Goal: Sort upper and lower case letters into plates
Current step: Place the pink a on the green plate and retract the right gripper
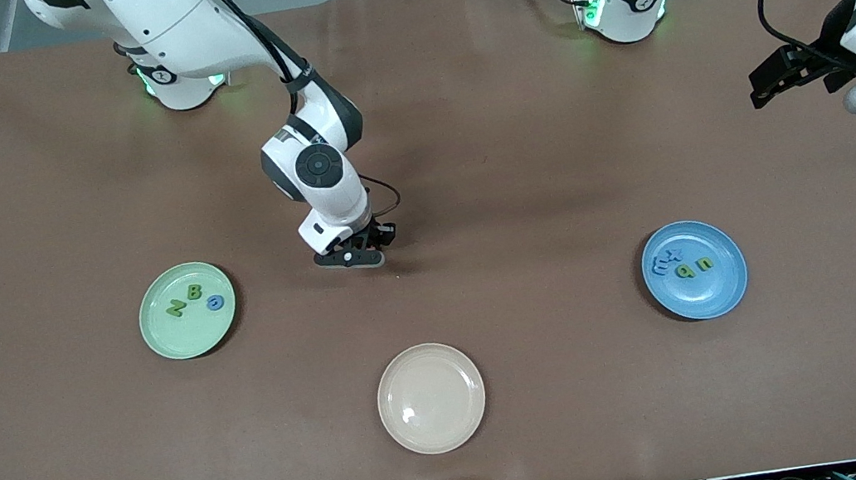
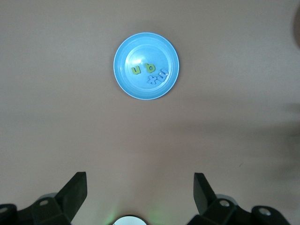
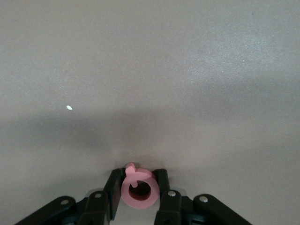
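The pale mint green plate (image 1: 183, 341) lies toward the right arm's end and holds a green N (image 1: 175, 309), a green B (image 1: 194, 291) and a blue ring letter (image 1: 215, 302). The blue plate (image 1: 705, 301) lies toward the left arm's end with several small letters (image 1: 683, 268) in it; it also shows in the left wrist view (image 2: 140, 91). My right gripper (image 1: 351, 257) is low over bare table beside the mint plate, shut on a pink Q-shaped letter (image 3: 140, 204). My left gripper (image 1: 770, 85) is open and empty, high over bare table.
An empty cream-beige plate (image 1: 436, 431) lies nearest the front camera, between the two other plates. The brown table cover (image 1: 511, 178) is bare under and around the right gripper. The arm bases stand along the table's edge farthest from the camera.
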